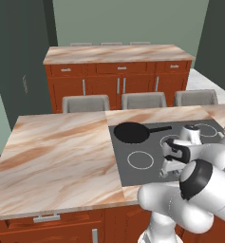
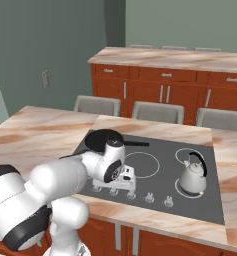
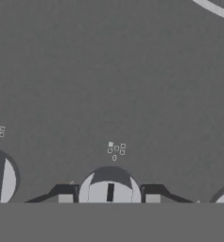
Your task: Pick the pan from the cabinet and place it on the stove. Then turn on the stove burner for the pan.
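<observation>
- On the stove [image 1: 147, 168], the pan [image 1: 132, 132] already sits over the back-left ring, so placing looks done
- Gripper [image 3: 109, 198] is down at the row of knobs, fingers either side of one knob [image 3: 109, 189], apparently clasping it
- Left: turning that knob

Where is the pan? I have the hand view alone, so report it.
Observer: The pan sits on the stove's far left ring, with its handle pointing right.
Operator: Name what else stands on the glass.
Observer: A silver kettle stands on the near right ring.
Operator: Tell me where the gripper is along the stove.
Observer: The gripper hangs low over the knob row at the stove's front edge, toward its left end.
</observation>
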Motion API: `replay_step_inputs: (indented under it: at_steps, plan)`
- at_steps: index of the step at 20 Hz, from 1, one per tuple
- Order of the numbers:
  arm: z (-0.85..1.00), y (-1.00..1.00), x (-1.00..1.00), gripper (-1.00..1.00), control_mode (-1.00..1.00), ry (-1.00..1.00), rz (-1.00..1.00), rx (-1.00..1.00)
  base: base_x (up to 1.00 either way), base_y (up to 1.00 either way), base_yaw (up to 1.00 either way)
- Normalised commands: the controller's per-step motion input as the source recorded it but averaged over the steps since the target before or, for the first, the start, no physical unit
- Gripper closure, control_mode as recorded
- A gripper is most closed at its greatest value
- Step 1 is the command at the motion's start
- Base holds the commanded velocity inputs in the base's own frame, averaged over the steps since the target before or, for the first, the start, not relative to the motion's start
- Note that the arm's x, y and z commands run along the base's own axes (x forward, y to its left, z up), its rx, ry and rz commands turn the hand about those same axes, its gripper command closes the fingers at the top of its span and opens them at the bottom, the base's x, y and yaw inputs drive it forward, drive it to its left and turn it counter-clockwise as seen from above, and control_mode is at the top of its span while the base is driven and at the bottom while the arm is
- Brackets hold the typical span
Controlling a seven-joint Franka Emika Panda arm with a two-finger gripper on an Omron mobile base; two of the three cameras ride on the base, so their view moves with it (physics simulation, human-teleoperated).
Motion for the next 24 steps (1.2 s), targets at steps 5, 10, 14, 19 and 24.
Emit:
replay_step_inputs:
  at_steps: [5,10,14,19,24]
  plan:
    - [-0.37,0.0,-0.13,1.0,-1.0,-0.04,0.16,0.01,0.0,0.0,0.0]
    - [-0.4,0.0,-0.16,1.0,-1.0,-0.05,0.2,0.0,0.0,0.0,0.0]
    - [-0.54,0.07,-0.26,1.0,-1.0,-0.12,0.22,0.0,0.0,0.0,0.0]
    - [-0.64,0.14,-0.32,1.0,-1.0,-0.16,0.22,-0.03,0.0,0.0,0.0]
    - [-0.65,0.2,-0.26,1.0,-1.0,-0.11,0.22,-0.06,0.0,0.0,0.0]
